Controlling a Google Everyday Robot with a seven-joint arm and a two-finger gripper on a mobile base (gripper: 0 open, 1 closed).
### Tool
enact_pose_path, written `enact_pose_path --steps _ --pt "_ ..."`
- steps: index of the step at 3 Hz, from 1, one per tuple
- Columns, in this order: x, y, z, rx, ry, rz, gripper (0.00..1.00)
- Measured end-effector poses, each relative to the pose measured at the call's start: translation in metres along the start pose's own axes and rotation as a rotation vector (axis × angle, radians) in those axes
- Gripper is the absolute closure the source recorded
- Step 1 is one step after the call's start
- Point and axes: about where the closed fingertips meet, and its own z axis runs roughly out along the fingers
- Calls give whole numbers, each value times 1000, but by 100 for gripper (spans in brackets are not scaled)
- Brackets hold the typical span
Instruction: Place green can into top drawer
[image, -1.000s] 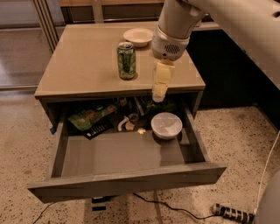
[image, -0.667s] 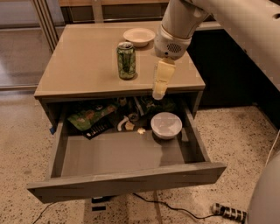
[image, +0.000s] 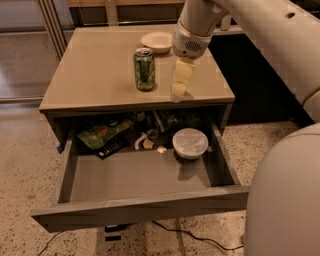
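Observation:
The green can (image: 144, 70) stands upright on the tan cabinet top (image: 90, 80), near its middle. The top drawer (image: 140, 207) is pulled wide open below it, and the front half of its grey floor is bare. My gripper (image: 178, 91) hangs pointing down over the cabinet top, just to the right of the can and near the front edge. It is apart from the can and holds nothing.
A pale shallow bowl (image: 156, 41) sits at the back of the cabinet top. At the back of the drawer lie a green snack bag (image: 102, 132), a white bowl (image: 190, 142) and small dark clutter. A cable (image: 200, 240) runs across the speckled floor.
My gripper has shifted slightly back over the cabinet top, a little closer to the can. The can and the drawer have not moved.

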Motion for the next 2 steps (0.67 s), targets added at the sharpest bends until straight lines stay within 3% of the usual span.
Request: enact_pose_path --steps 1,2 --pt "2 0 9 -50 -102 30 0" --pt "0 -7 27 -161 -368 99 0"
